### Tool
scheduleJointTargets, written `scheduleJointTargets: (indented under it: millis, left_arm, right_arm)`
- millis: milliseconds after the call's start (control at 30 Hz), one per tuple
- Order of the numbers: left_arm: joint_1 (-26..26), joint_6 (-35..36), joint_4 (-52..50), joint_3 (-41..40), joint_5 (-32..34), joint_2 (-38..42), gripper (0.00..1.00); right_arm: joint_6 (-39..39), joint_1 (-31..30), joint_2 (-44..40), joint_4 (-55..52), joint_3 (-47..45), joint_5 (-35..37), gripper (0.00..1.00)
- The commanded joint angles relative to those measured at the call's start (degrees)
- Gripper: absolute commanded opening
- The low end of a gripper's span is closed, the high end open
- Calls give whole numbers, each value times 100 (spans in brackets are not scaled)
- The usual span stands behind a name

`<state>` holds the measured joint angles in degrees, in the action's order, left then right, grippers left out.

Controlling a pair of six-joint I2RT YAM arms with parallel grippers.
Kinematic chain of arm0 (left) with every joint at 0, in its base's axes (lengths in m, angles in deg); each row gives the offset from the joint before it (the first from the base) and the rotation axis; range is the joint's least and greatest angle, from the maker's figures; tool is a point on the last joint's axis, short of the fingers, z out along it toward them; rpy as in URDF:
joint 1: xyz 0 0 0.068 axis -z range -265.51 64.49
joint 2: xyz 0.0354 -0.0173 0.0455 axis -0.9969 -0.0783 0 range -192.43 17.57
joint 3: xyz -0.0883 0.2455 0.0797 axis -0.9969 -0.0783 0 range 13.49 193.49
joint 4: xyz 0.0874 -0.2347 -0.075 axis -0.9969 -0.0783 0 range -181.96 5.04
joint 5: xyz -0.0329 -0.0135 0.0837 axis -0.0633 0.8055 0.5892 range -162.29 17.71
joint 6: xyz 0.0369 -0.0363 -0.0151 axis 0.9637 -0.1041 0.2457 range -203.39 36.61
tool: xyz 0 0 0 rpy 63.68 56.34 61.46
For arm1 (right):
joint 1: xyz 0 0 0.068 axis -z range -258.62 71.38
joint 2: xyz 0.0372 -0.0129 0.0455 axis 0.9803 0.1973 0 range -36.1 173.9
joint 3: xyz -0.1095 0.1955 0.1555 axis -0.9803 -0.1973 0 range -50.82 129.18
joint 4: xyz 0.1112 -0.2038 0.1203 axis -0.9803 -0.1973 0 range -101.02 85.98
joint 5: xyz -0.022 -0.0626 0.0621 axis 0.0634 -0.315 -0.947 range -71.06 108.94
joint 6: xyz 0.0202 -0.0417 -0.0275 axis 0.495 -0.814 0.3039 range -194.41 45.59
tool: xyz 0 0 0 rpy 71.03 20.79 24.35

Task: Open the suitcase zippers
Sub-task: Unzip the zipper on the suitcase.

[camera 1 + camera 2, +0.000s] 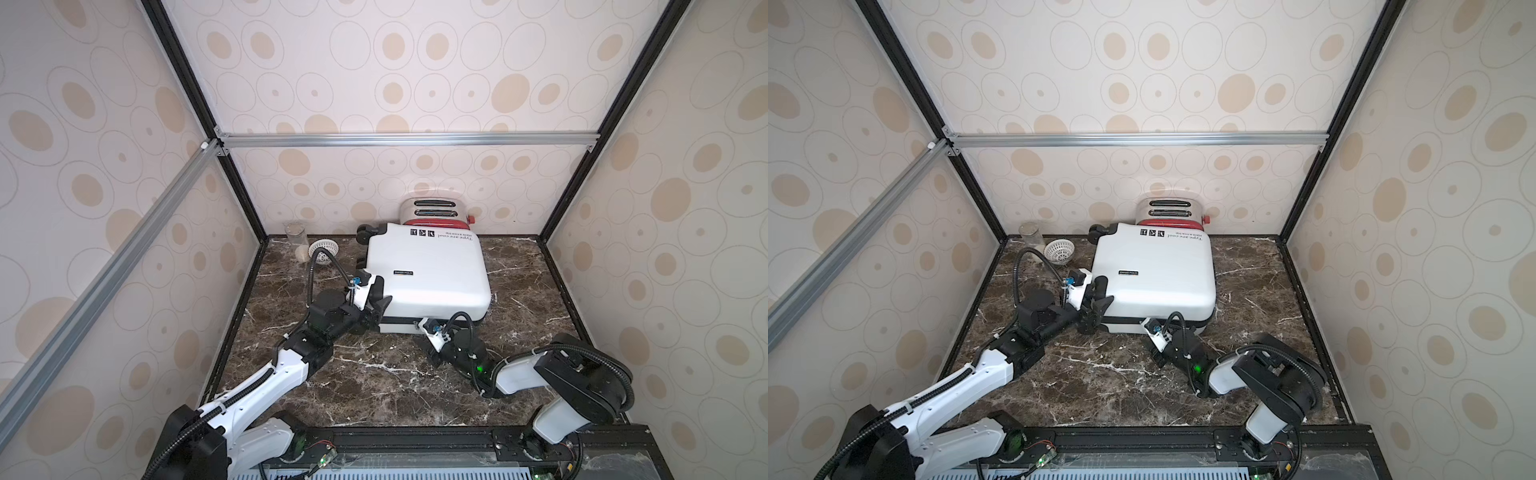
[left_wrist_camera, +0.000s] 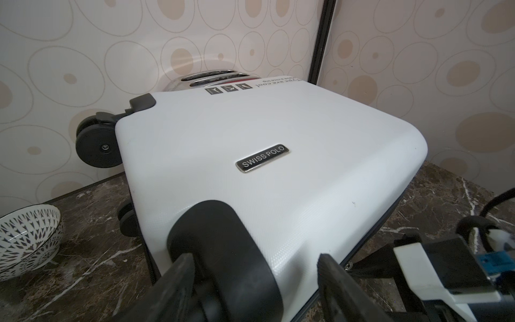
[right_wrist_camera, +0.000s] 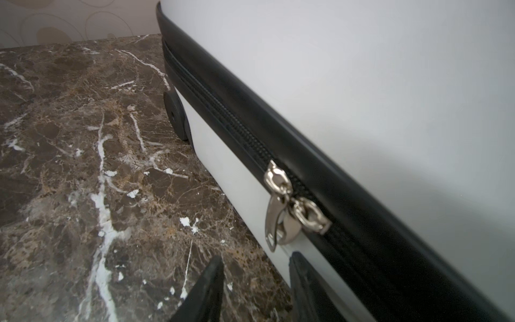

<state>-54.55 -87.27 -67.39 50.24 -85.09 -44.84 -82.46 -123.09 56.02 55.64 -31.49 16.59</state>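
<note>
1. At the suitcase's near side wall, the right pincer stands part open and empty. Its tips sit just below the pulls without touching them.
2. Both sliders meet at that spot, and their tabs hang down overlapped. The zippers are meshed on either side of them, so nothing is opened yet.
3. The left pincer is spread wide astride the black wheel mount at the near left corner. One finger touches the mount and the other lies by the white shell. Whether it presses cannot be told. Judged purpose: steadying.
4. The suitcase lies flat on the counter, badge face up and wheels to the robot's left. Its far edge is just in front of the toaster. A bowl and a jar stand close together in the far left corner.
5. Step in hand, as judged: the approach to the first pull, with no grasp made.
6. Next move calls for:
   - lifting the tips slightly to tab level;
   - closing on one tab only, since the overlap invites pinching both;
   - drawing that slider along the band, away from its partner;
   - keeping the left pincer braced so the glossy shell does not slide.
</note>
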Motion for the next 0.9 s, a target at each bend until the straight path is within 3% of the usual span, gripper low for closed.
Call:
scheduleJointTargets:
  millis: [0,300,500,733,867]
  left_arm:
    - [7,115,186,202,-112,26,71]
    - [6,36,241,120,-125,67,71]
    - [10,2,206,95,-144,71,72]
    - [7,-47,116,-3,-133,167,72]
    - [8,-73,107,-24,-36,222,72]
  right_arm:
    - [-64,73,121,879,198,96,41]
    - [-73,70,-101,572,299,-89,29]
    - [7,70,-301,186,214,-323,27]
    - [91,70,-431,-117,162,-388,11]
    - [230,69,-440,-295,238,-466,7]
